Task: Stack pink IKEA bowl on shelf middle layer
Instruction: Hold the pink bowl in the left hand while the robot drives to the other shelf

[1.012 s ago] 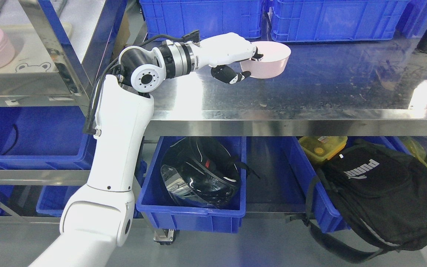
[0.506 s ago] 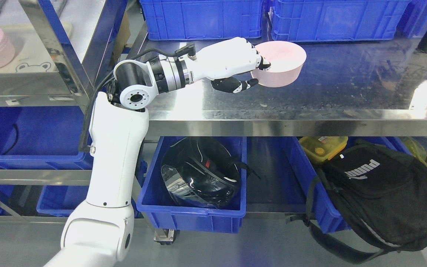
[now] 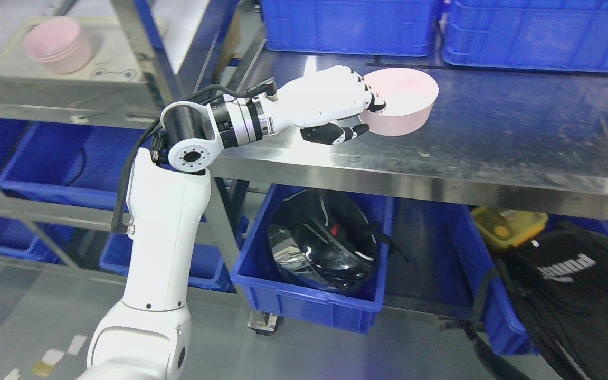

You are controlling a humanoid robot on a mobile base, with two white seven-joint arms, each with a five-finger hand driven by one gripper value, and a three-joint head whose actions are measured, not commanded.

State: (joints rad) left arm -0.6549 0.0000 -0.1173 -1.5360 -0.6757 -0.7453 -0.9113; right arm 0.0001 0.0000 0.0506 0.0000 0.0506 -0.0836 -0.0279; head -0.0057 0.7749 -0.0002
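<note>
Gripping the pink bowl [image 3: 401, 103] by its near rim, the left hand [image 3: 330, 103] has fingers clamped on it; the bowl stack [image 3: 58, 45] waits well left.

One head camera, looking down and ahead.
You look from above at the scuffed stainless steel shelf top [image 3: 494, 142] (fairly close), with blue plastic bins [image 3: 304, 295] below; no other view overlaps it.
</note>
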